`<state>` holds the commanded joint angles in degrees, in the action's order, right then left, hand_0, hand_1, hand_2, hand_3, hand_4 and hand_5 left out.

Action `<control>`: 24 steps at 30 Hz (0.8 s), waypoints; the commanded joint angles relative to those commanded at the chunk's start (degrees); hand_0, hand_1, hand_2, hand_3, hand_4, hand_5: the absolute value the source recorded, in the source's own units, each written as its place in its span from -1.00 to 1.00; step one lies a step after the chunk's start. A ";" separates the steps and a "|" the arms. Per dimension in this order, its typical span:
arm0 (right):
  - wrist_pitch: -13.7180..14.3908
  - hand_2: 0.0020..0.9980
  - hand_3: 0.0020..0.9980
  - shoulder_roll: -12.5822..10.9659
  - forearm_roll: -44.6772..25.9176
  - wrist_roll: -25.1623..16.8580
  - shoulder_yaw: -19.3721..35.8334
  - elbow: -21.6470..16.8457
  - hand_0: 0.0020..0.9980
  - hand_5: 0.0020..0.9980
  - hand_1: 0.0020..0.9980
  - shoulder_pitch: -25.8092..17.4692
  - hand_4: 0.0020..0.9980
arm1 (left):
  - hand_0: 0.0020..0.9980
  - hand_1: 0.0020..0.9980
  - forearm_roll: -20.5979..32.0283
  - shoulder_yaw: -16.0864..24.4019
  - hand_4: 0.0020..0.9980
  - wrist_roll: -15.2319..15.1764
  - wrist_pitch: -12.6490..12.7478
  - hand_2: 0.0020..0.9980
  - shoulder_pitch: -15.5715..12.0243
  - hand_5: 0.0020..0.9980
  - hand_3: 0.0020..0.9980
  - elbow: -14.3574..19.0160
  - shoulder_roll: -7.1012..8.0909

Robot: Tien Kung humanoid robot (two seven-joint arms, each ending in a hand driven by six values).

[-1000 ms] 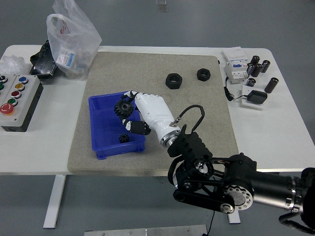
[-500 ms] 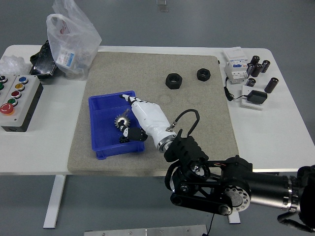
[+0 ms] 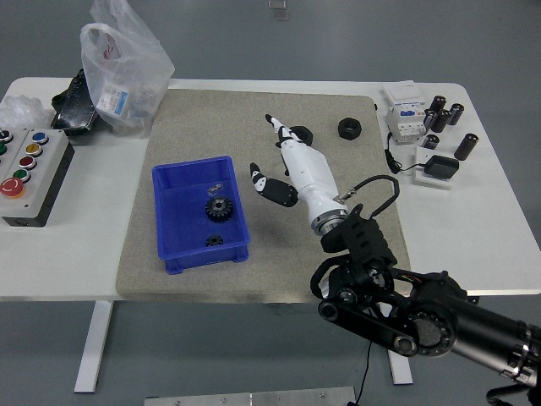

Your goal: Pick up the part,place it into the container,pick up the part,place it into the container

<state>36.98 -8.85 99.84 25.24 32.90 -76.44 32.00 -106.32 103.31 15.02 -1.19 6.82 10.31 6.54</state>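
Note:
A blue bin (image 3: 169, 211) sits on the grey mat (image 3: 338, 211) at the left. A large black gear (image 3: 219, 208) and a small black gear (image 3: 214, 239) lie inside it. My right hand (image 3: 283, 161), white with black fingertips, is open and empty above the mat, right of the bin. Its fingers point toward a black hex nut (image 3: 301, 134), which they partly cover. A second black nut (image 3: 350, 128) lies further right on the mat. My left arm is out of view.
A button box (image 3: 30, 173) and a plastic bag (image 3: 122, 72) stand at the left. A white breaker unit (image 3: 405, 112), several black cylinders (image 3: 444, 114) and a small black device (image 3: 440, 167) sit at the right of the table.
My right hand let the large gear go into the blue bin, opened, and moved up and to the right toward the nearer hex nut.

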 joint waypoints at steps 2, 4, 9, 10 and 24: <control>0.00 0.74 0.91 -0.49 -4.16 -4.27 4.30 1.48 -0.21 -0.45 0.51 -2.44 0.21 | 0.18 -0.13 0.15 0.03 -0.10 0.01 0.10 -0.04 -0.25 0.26 0.20 0.00 -0.09; 0.00 0.56 0.68 -0.46 -8.46 -8.59 8.60 2.84 0.26 -0.20 0.47 -5.08 0.49 | 0.18 -0.13 0.52 -0.06 -0.11 0.00 0.26 -0.04 -0.62 0.26 0.20 0.00 -0.24; 0.00 0.50 0.47 0.66 -19.46 -19.59 19.29 3.33 0.47 0.03 0.45 -11.65 0.57 | 0.18 -0.13 0.72 -0.13 -0.10 -0.09 0.37 -0.04 -1.02 0.25 0.20 0.00 -0.45; -0.29 0.50 0.47 0.86 -21.87 -22.00 21.36 3.18 0.47 0.03 0.45 -13.13 0.57 | 0.18 -0.13 0.76 -0.17 -0.10 -0.17 0.36 -0.04 -0.99 0.25 0.20 0.00 -0.46; -10.39 0.51 0.47 2.85 -50.16 -52.05 34.60 2.55 0.63 0.92 0.50 -25.58 0.80 | 0.18 -0.13 0.12 0.61 -0.10 -0.48 0.37 -0.04 -1.23 0.24 0.20 0.00 -0.72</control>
<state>26.59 -6.00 49.68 -26.81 67.50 -73.89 6.43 -106.20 103.91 14.54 -0.82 5.59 10.31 5.82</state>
